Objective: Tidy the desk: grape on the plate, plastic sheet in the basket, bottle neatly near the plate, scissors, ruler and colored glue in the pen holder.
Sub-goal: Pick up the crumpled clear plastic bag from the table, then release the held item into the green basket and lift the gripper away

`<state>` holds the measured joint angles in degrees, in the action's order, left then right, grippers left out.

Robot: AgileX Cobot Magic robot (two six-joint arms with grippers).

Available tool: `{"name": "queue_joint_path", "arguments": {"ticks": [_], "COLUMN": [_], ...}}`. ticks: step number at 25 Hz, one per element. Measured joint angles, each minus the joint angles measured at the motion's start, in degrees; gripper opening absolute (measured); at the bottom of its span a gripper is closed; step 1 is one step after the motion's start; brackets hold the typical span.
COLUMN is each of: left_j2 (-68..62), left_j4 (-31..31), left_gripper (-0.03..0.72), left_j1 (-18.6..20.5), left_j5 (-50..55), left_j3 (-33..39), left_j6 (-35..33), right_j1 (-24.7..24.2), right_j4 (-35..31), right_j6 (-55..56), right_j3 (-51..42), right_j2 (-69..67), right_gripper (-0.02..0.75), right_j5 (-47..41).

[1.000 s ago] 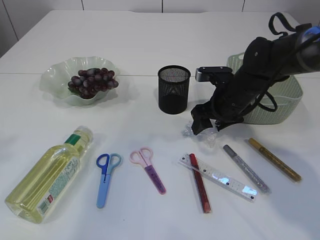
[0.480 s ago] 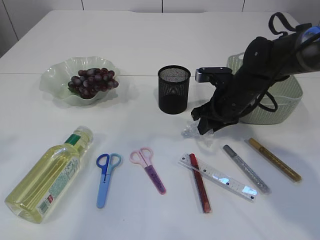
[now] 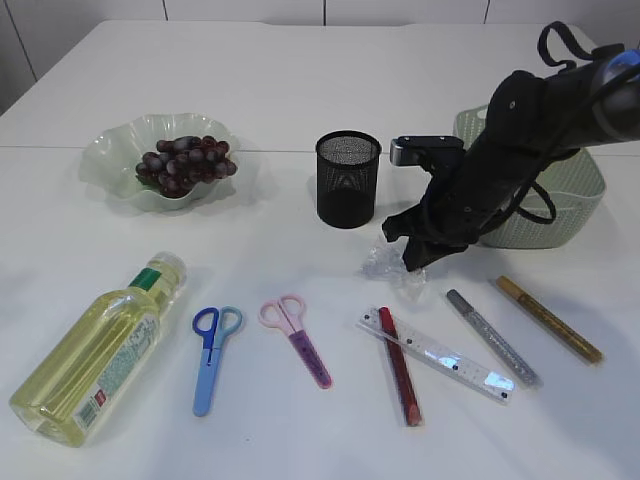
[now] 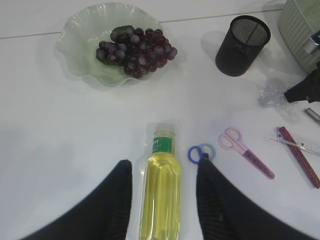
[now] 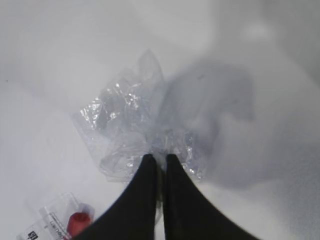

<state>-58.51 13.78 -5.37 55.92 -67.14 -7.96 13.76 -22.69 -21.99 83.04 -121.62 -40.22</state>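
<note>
Plastic sheet (image 5: 132,127) crumpled on white table (image 3: 300,70), just right of pen holder (image 3: 348,180) and near-left of basket (image 3: 580,195). Right gripper (image 5: 160,160) pinched shut on its near edge, fingers almost touching w/ film caught between (clearest in right wrist view). Probably v. light, soft and limp, a bit slippery; no stiffness, so likely to droop and trail once lifted. Best hold judged to be the bunched middle where folds stack up, not a single loose flap, which could slide out.

Left gripper (image 4: 162,172) half open, high above table, facing bottle (image 4: 160,195) lying on its side, near left; fingers not touching it as far as can be told. Bottle looks rigid, smooth, heavier w/ liquid.

Grape (image 3: 185,160) already on plate (image 3: 115,160), far left. 2 scissors (image 3: 212,355), ruler (image 3: 440,355) and glue sticks (image 3: 400,375) lying flat along near side, not yet in holder.

Vs 1.0 s ago: right gripper shifted slightly right toward basket and closed in on the sheet, sheet now showing more to its left; rest unmoved.
</note>
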Motion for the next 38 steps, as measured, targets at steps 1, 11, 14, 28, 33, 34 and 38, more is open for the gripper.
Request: {"name": "queue_joint_path", "arguments": {"ticks": [1,11,14,28,33,34,38], "left_j2": [0.0,0.0,0.0,0.0,0.0,0.0,0.0], "left_j4": [0.0,0.0,0.0,0.4,0.4,0.4,0.7], "left_gripper": [0.312,0.309,0.308,0.301,0.301,0.301,0.3], "left_j1": [0.0,0.0,0.0,0.0,0.0,0.0,0.0], "left_j5": [0.0,0.0,0.0,0.0,0.0,0.0,0.0], "left_j3": [0.0,0.0,0.0,0.0,0.0,0.0,0.0], "left_j6": [0.0,0.0,0.0,0.0,0.0,0.0,0.0], "right_j1": [0.0,0.0,0.0,-4.3,-9.5,-10.2,-12.3], "right_j4": [0.0,5.3,6.6,15.8,17.8,18.3,20.3], "right_j6": [0.3,7.1,9.0,18.7,20.0,20.2,21.0], "right_j3": [0.1,3.1,4.2,23.1,26.1,26.1,26.2], "right_j2": [0.0,3.5,5.2,6.3,6.3,6.3,6.2], "right_gripper": [0.016,0.015,0.015,0.015,0.015,0.015,0.015], "right_j5": [-0.8,-10.1,-12.6,-22.4,-24.1,-24.2,-24.7]}}
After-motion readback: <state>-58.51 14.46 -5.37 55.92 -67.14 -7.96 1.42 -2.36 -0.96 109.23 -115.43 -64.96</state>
